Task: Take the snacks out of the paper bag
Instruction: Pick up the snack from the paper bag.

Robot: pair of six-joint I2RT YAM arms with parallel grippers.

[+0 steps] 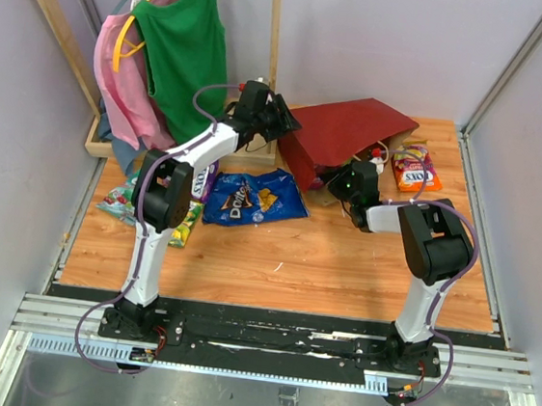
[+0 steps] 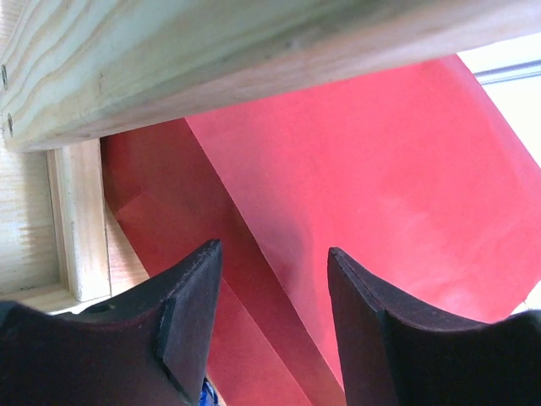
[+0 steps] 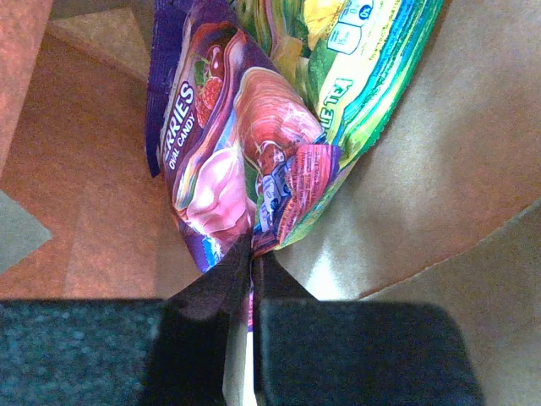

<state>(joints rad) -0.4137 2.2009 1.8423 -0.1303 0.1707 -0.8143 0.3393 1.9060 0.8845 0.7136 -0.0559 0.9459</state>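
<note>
The surface (image 1: 322,267) is a wood-grain board, walled in by pale lavender walls (image 1: 385,40) on the far side and both flanks. A metal rail (image 1: 266,338) at the near edge carries both arm bases. A wooden rack (image 1: 275,29) stands in the far left corner, hung with a green garment (image 1: 185,49) and a pink garment (image 1: 120,71).

The bag (image 1: 341,133) lies on its side at the far middle, red side up, with its mouth toward the right arm. The Doritos bag (image 1: 252,199) lies flat just in front of it. A teal packet (image 1: 116,201) and a lime packet (image 1: 187,225) sit near the left edge, beside the left arm. An orange packet (image 1: 415,170) lies by the bag's right side, near the right edge. Bare boards run from the Doritos bag to the near rail.

The left end effector (image 1: 287,119) is at the bag's left end, tight under the rack's beam (image 2: 211,59). Its fingers (image 2: 190,317) stand apart, with a fold of the red paper (image 2: 380,186) running between them. Whether they touch the paper cannot be told.

The right end effector (image 1: 343,183) is at the bag's mouth. In the wrist view its fingers are pressed together on the bottom corner of a purple packet (image 3: 220,161). That packet lies against a green-yellow packet (image 3: 363,76), and both rest on the brown inside of the bag (image 3: 473,152).
</note>
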